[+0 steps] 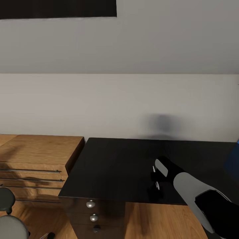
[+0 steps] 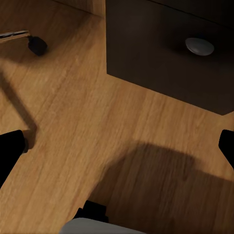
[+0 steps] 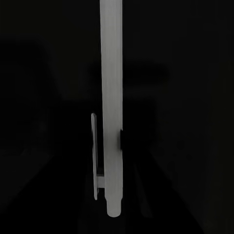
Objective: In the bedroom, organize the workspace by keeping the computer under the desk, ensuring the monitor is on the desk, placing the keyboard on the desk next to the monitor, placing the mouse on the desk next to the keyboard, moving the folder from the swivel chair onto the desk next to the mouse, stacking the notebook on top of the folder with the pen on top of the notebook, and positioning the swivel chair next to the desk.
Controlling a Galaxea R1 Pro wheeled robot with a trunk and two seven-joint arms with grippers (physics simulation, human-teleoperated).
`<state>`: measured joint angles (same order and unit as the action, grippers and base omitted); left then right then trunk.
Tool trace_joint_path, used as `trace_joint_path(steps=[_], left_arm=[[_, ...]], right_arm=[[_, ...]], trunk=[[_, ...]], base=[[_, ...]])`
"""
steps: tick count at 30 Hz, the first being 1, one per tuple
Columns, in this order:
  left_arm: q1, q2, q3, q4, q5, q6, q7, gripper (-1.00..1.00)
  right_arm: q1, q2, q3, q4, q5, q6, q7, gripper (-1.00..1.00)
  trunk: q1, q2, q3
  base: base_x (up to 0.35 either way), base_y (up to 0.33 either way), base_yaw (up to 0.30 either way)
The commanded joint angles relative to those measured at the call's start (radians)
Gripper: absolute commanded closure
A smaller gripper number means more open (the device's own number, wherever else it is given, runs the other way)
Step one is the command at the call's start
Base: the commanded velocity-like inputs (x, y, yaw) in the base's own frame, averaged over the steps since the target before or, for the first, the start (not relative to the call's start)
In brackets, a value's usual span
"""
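Note:
My right gripper [image 1: 155,177] reaches over the black top of the desk [image 1: 119,166], low above it. In the right wrist view a white pen [image 3: 111,73] with a clip runs straight between the dark fingers, which close in on it; the gripper [image 3: 111,146] looks shut on the pen. Small white bits of the pen [image 1: 157,186] stick out on either side of the gripper in the head view. My left gripper [image 2: 117,146] hangs open over the wood floor beside the desk's drawers [image 2: 165,58], with nothing between its fingers.
A light wood cabinet [image 1: 36,156] with bar handles stands left of the desk. Round silver knobs [image 1: 90,204] mark the desk's drawers. A black caster on a silver leg [image 2: 36,45] rests on the floor. A blue shape [image 1: 233,159] is cut off at the desk's right edge.

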<state>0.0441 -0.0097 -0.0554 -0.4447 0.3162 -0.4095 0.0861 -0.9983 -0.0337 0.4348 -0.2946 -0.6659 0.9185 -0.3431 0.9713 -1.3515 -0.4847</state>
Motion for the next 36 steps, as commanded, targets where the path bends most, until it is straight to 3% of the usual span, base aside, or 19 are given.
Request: trace_joint_path(steps=[1,5,20,36], left_arm=[[0.000,0.001,-0.006,-0.002,0.001,-0.002,0.009,-1.00],[0.000,0.001,-0.006,-0.002,0.001,-0.002,0.009,-1.00],[0.000,0.001,-0.006,-0.002,0.001,-0.002,0.008,-1.00],[0.000,0.003,-0.004,0.004,0.003,0.000,0.009,-1.00]], right_arm=[[0.000,-0.001,0.007,-0.002,-0.009,0.003,-0.006,1.00],[0.000,-0.001,0.007,-0.003,-0.009,0.003,-0.006,1.00],[0.000,0.001,0.004,-0.013,-0.006,0.000,-0.015,1.00],[0.001,-0.026,-0.034,-0.104,-0.010,0.008,-0.016,1.00]], trunk=[[0.000,-0.001,-0.001],[0.000,-0.001,-0.001],[-0.057,0.104,0.046],[-0.119,0.216,0.096]], base=[[0.000,0.000,0.000],[0.000,0.000,0.000],[0.000,0.000,0.000],[0.000,0.000,0.000]])
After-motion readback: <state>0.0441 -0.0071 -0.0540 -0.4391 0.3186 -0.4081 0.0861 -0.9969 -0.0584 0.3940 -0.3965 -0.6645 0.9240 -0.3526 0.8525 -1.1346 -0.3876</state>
